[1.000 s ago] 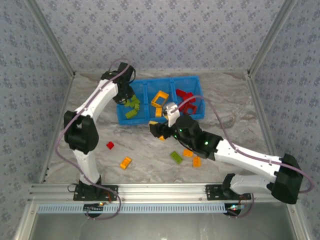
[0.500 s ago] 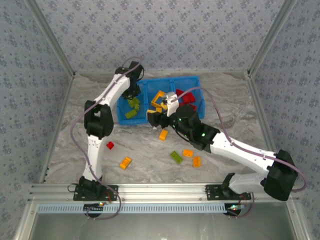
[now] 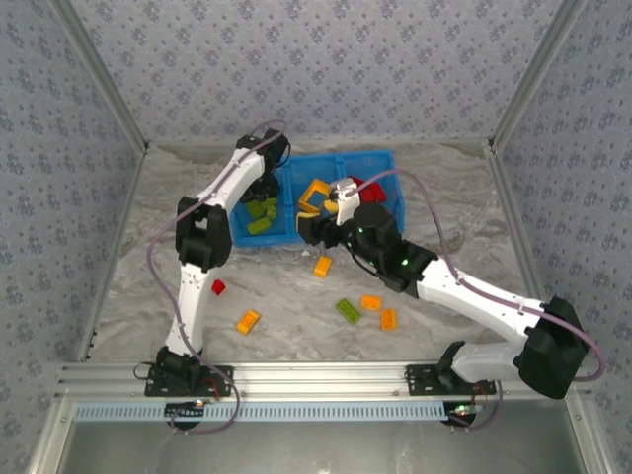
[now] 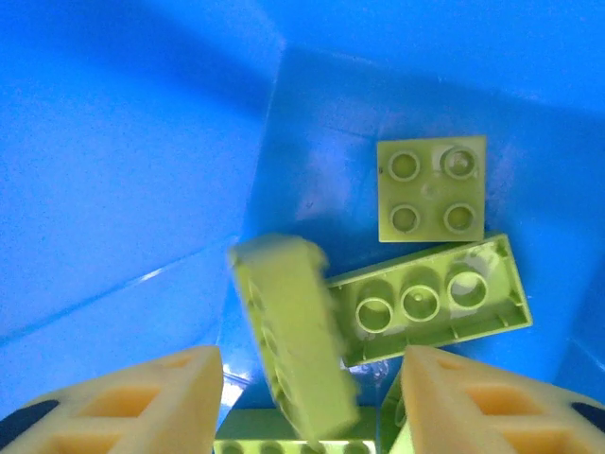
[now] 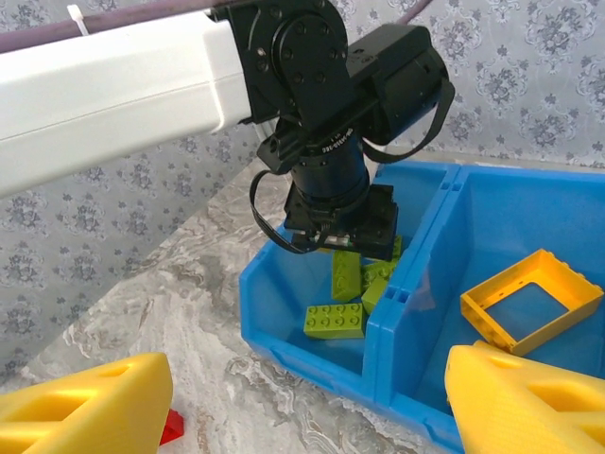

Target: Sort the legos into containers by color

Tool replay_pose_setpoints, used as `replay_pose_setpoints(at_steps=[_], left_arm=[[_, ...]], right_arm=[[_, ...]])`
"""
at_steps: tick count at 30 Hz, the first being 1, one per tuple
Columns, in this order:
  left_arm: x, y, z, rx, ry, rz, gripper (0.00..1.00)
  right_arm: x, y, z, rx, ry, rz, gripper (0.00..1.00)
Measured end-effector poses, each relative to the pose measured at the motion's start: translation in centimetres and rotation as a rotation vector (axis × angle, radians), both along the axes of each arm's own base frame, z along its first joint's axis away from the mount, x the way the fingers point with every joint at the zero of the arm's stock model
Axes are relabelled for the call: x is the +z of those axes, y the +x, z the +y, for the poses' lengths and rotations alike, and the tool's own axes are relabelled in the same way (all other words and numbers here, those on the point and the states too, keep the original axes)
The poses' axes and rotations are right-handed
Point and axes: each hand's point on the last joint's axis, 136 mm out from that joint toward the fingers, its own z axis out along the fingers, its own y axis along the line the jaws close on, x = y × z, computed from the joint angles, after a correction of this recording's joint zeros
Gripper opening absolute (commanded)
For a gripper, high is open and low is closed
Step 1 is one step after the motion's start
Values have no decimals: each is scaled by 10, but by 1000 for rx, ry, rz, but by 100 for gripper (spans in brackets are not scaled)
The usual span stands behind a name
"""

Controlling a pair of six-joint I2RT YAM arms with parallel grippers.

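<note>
Green lego (image 4: 293,350) clears both fingers (image 4: 123,402) of left end effector (image 4: 312,402).

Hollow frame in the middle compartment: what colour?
Orange; the frame shows best in the right wrist view.

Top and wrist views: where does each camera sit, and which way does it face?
Top external: high behind the bases, facing down on table, blue bin, left arm, right arm.
Left wrist: on the left claw, facing down into the bin's lime compartment; fingertips show.
Right wrist: on the right claw, facing across the table toward the bin; fingertips show.
Shared: both wrist views catch the lime bricks.
</note>
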Motion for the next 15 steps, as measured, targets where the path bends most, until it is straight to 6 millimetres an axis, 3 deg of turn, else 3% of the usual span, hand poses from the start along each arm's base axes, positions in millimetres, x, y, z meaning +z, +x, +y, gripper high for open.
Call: replay_pose_setpoints(at_steps=[5,9,12,15], left_arm=[[20,5,-5,-13,-4,-38,55],[44,0,-11,-23,-17,-70,55],[95,-10,-10,-19,-56,-156,55],[166,-37,7,5,-99,-285,55]], right_arm=[[-16,-2,12,49,-29,29,77],[-46,-15,41,139,-94,66,77],[-75,-30,67,214,-147,104,77],[-98,-42,91,279,-193,123,78]])
